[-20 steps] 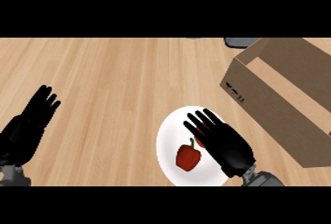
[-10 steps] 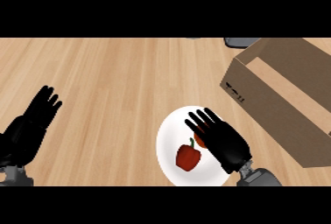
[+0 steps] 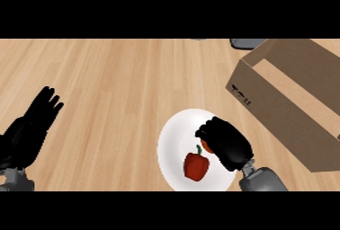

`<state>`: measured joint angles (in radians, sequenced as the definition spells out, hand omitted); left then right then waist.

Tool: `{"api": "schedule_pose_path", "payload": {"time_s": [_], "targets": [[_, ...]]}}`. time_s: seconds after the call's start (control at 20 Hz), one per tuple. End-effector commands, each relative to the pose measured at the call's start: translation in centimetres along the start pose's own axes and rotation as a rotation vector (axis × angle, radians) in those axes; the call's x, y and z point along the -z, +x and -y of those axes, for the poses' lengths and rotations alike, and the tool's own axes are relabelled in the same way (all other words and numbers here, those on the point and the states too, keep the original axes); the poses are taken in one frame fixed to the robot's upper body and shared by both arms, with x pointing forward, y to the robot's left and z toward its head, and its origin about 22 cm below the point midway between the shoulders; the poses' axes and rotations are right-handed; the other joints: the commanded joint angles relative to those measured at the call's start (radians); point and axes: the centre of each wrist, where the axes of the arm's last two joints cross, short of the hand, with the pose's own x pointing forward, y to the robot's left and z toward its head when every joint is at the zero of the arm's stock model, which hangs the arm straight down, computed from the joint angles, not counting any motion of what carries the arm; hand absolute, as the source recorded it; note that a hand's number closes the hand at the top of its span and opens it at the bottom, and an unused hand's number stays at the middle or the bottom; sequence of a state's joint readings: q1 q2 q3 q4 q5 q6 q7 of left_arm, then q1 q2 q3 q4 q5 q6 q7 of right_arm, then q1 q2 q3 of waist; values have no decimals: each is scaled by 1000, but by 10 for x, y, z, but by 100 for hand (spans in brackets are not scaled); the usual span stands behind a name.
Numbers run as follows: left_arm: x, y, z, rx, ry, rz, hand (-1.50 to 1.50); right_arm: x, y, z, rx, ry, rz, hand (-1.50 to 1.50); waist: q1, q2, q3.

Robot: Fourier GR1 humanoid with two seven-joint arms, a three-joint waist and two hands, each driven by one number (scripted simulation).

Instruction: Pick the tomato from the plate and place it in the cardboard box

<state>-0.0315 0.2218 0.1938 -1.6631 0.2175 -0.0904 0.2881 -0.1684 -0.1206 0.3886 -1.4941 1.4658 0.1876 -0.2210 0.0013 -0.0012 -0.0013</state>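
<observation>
Right robot hand (image 3: 224, 143) over the white plate (image 3: 174, 143), fingers now curled down where they lay spread half a second ago, closing on something red-orange, apparently the tomato (image 3: 206, 147), mostly hidden; a red pepper (image 3: 196, 165) lies just beside it on the plate. Cardboard box (image 3: 292, 96) stands near the surface's right edge, interior partly visible. Left robot hand (image 3: 30, 130) rests spread by the left edge, unchanged.

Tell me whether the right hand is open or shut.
Shut: the right hand has its fingers curled over a reddish thing on the plate; what it holds is mostly hidden.
</observation>
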Motion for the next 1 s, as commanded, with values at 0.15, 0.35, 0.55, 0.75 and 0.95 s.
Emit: {"api": "schedule_pose_path", "payload": {"time_s": [0.15, 0.35, 0.55, 0.75, 0.95], "targets": [[-4, 11, 1, -13, 2, 6, 0, 10, -5, -2, -12, -68, 65, 150, 1, 1, 1], [3, -10, -3, -1, -5, -6, 0, -1, -7, 5, -33, -53, 71, 150, -2, 1, 1], [3, 2, 14, 7, 21, -8, 0, 8, -1, 7, 48, -32, -6, 150, -2, 0, 1], [1, -1, 2, 4, -5, -3, 0, 20, -22, -1, 287, 159, -340, 150, 7, 3, 1], [-4, -14, 8, -4, -5, -8, 0, 27, -26, 36, 317, 134, -514, 150, 5, -1, 1]]}}
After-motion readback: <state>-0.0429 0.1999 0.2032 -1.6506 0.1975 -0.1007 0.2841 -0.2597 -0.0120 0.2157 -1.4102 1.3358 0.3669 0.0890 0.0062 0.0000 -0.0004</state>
